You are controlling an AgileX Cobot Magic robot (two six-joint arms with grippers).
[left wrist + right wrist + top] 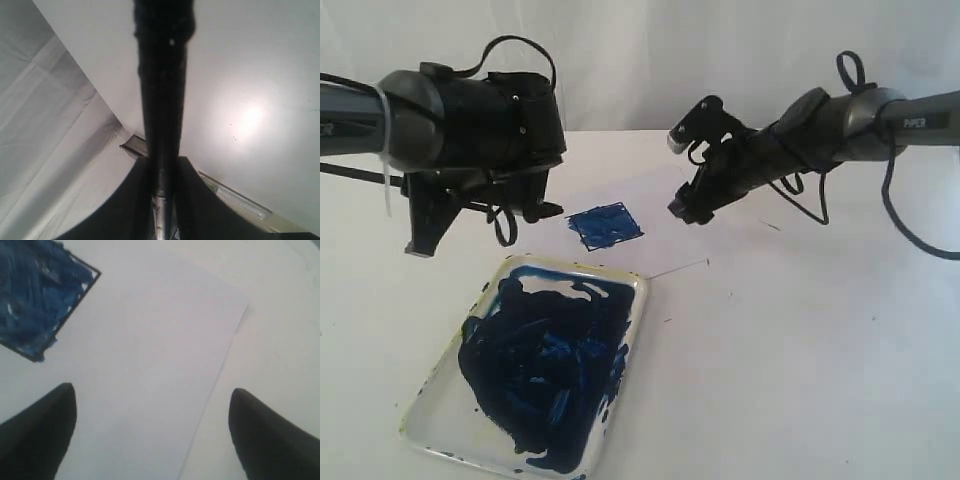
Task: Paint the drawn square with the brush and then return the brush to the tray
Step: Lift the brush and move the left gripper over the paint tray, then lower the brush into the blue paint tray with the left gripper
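The tray (pixel 435 405) lies below our left end effector (pixel 422 240), which pinches the brush (pixel 160 100); our right end effector (pixel 152 390) is spread. We judge the drawn square (pixel 605 225) painted; returning the brush remains.

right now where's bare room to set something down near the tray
Widest free patch: the table right of the tray, nearer the camera than the open right gripper. Crowded: the strip between the tray's far rim, the drawn square and the left gripper, shut on the brush.

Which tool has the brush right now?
The left tool, closed on the black-handled brush; the right tool stands open and empty above the paper.
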